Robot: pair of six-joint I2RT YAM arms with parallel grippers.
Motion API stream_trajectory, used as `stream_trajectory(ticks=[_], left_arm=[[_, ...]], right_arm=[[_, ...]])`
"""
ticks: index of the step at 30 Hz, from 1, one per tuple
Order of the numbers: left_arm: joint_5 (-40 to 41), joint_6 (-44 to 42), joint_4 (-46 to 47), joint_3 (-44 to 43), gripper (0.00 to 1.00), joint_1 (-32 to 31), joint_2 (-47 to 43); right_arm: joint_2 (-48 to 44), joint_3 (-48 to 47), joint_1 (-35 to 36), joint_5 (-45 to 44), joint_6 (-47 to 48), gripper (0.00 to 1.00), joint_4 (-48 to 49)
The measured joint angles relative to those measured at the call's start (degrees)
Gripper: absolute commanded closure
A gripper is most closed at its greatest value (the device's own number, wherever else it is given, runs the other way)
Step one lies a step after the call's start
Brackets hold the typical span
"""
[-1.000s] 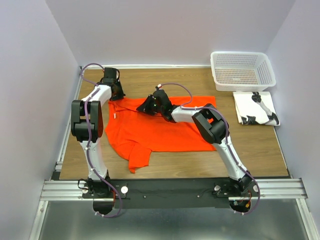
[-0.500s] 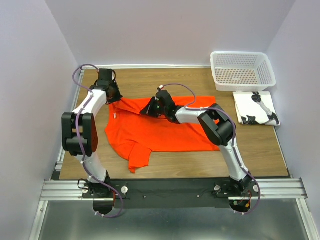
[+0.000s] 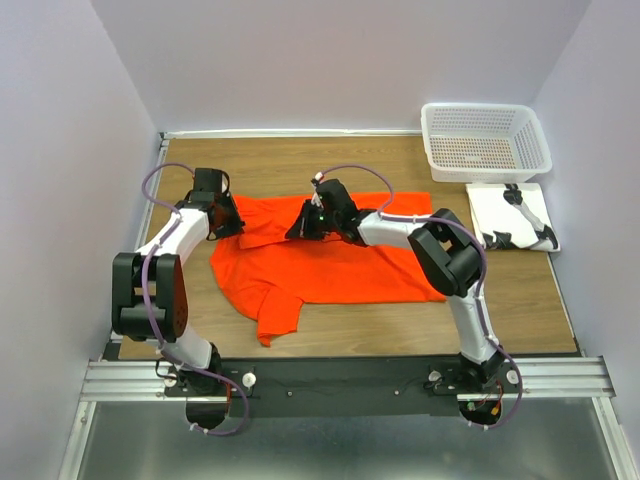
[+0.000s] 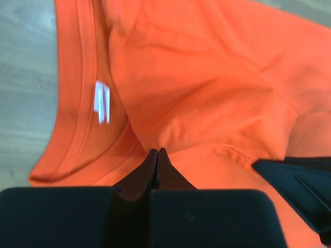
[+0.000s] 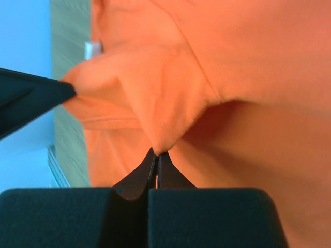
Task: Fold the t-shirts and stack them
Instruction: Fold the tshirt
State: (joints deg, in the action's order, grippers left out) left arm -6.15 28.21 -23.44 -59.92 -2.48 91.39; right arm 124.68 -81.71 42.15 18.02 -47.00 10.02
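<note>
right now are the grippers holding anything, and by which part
Both hold the orange t-shirt: the left gripper pinches cloth beside the collar, the right gripper a raised fold further along.

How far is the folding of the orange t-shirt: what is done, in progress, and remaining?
Done: no fold is finished; the t-shirt lies mostly spread on the table. In hand: the left gripper and right gripper are each shut on cloth near its collar edge. Left: complete the folds and stack; a folded white-and-black cloth lies below the basket.
</note>
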Motion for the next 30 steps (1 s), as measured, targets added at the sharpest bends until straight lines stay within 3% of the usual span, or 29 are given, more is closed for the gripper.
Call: stream_trajectory(ticks=[8, 22, 30], left_arm=[[-1.7, 1.8, 0.7, 5.8, 1.00, -0.6, -2.8], [-1.9, 3.6, 1.5, 7.6, 1.00, -2.2, -3.3], [-1.8, 4.6, 1.5, 9.7, 0.97, -2.5, -5.1]], right_arm=[[-0.2, 1.6, -1.0, 3.2, 4.1, 0.99, -4.7], [-0.7, 1.2, -3.1, 6.5, 8.3, 0.98, -9.4], [-0.7, -0.1, -3.2, 8.4, 9.9, 0.91, -12.8]])
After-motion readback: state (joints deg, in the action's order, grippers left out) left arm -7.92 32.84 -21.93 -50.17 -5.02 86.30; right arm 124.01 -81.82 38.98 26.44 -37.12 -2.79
